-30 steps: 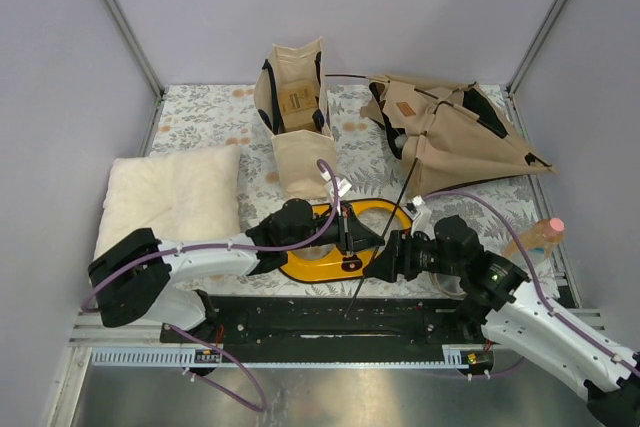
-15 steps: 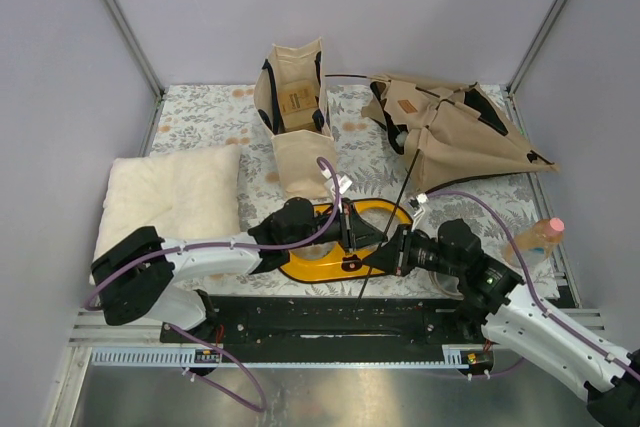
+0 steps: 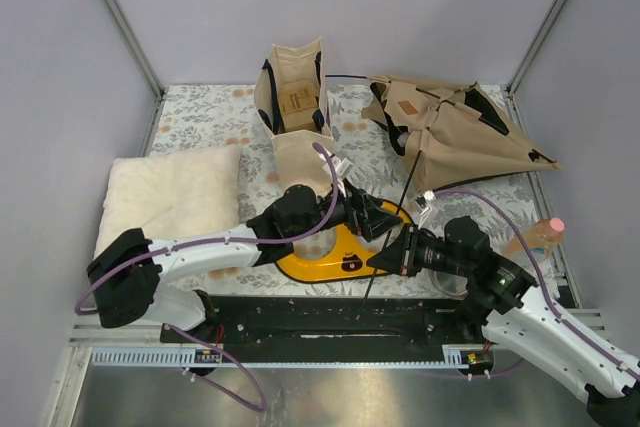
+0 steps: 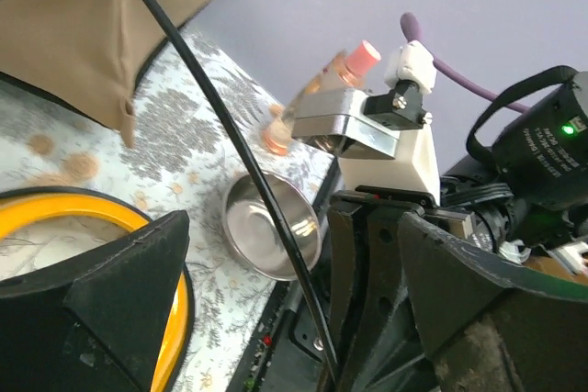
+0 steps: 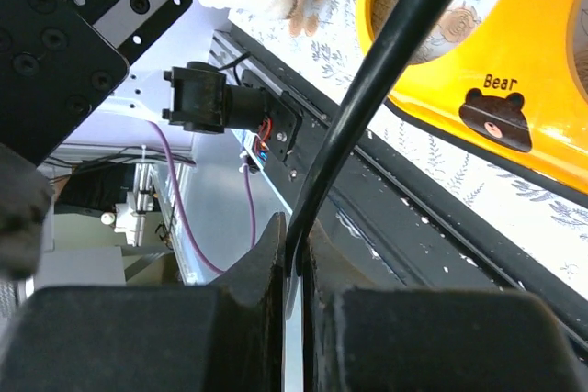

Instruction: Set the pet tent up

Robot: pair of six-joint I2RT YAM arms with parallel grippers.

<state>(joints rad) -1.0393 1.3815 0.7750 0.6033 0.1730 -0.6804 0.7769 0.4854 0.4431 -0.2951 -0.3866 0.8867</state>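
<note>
Right hand (image 5: 296,259) on tent pole (image 5: 386,71)

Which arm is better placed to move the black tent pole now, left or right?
Right. The right tool is shut on the black pole that runs up to the pet tent; the left tool stands open, holding nothing.

Ref: bear bowl stand (image 3: 335,259), front-centre on table (image 3: 200,117). Tote bag (image 3: 297,112) behind it. Pet tent (image 3: 455,137) behind & to its R. Pillow (image 3: 175,192) to its L. Bottle (image 3: 538,237) well to its R, w/ steel bowl (image 4: 271,236) betw. them. Pole (image 3: 406,192) runs from tent fwd over stand's R end, into right gripper (image 5: 297,263).
</note>
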